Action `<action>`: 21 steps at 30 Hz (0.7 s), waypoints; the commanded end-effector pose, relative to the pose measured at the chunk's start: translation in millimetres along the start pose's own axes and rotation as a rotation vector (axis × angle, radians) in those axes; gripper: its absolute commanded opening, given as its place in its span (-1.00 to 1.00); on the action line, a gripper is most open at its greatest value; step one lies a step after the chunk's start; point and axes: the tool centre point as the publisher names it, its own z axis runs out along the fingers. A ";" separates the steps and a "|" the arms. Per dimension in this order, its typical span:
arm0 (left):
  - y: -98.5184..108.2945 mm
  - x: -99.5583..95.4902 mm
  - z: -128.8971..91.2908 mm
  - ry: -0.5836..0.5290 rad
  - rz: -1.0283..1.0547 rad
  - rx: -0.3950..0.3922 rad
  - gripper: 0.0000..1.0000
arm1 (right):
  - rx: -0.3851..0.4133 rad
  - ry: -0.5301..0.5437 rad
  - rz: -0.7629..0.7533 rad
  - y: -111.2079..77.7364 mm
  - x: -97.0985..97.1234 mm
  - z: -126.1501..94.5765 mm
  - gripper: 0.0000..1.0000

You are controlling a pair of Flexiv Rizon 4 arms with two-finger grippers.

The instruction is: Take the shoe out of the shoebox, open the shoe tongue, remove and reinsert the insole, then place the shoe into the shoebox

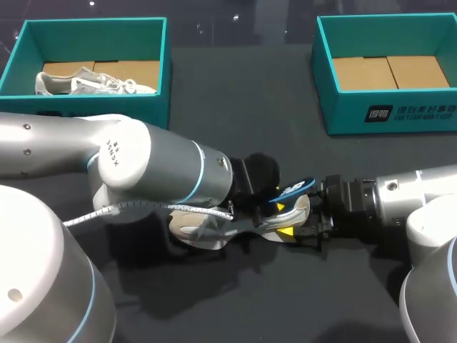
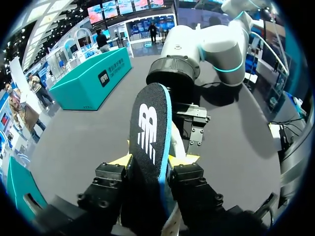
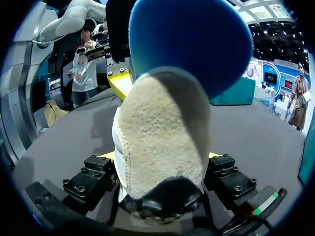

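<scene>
A pale grey shoe [image 1: 191,229] stands on its sole on the dark table, just in front of the middle. My right gripper [image 1: 296,223] comes in from the right and is shut on the shoe's heel [image 3: 162,142], which fills the gap between its fingers [image 3: 160,156]. A dark blue insole [image 1: 294,190] with a white logo [image 2: 150,132] stands out of the shoe at the heel end. My left gripper [image 1: 275,201] reaches over the shoe, its yellow tips pressed on the insole from both sides [image 2: 153,160]. The insole's blue underside [image 3: 192,39] rises above the heel.
A teal shoebox [image 1: 153,107] at the back left holds a second pale shoe [image 1: 93,82]. A second teal shoebox [image 1: 385,111] at the back right shows only its cardboard floor. My left arm [image 1: 143,168] covers much of the table's left half.
</scene>
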 end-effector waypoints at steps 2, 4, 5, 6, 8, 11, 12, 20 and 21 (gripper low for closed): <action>0.6 0.5 6.8 -0.013 0.000 0.000 -0.41 | 0.003 -0.001 0.000 -1.2 0.4 -0.3 -1.00; -0.9 -0.9 5.8 -0.015 -0.004 0.000 -0.80 | 0.003 -0.001 0.000 -1.2 0.4 -0.3 -1.00; -1.9 -1.3 4.8 -0.016 -0.006 0.002 -1.00 | 0.003 -0.001 0.000 -1.2 0.4 -0.3 -1.00; -2.4 -1.5 4.2 -0.016 -0.007 0.002 -1.00 | 0.003 -0.001 0.000 -1.2 0.4 -0.3 -1.00; -4.5 -1.6 2.8 -0.018 -0.010 0.007 -1.00 | 0.003 -0.001 0.000 -1.2 0.4 -0.3 -1.00; -8.5 -2.3 1.6 -0.018 -0.021 0.003 -1.00 | 0.003 -0.001 0.000 -1.2 0.4 -0.3 -1.00; -10.0 -2.8 0.9 -0.014 -0.026 0.001 -1.00 | 0.003 -0.001 0.000 -1.2 0.4 -0.3 -1.00; -30.4 -1.3 -14.2 0.061 -0.083 -0.028 -1.00 | 0.003 -0.001 0.000 -1.2 0.4 -0.3 -1.00; -33.7 -0.5 -17.0 0.074 -0.097 -0.036 -1.00 | 0.003 -0.001 0.000 -1.2 0.4 -0.3 -1.00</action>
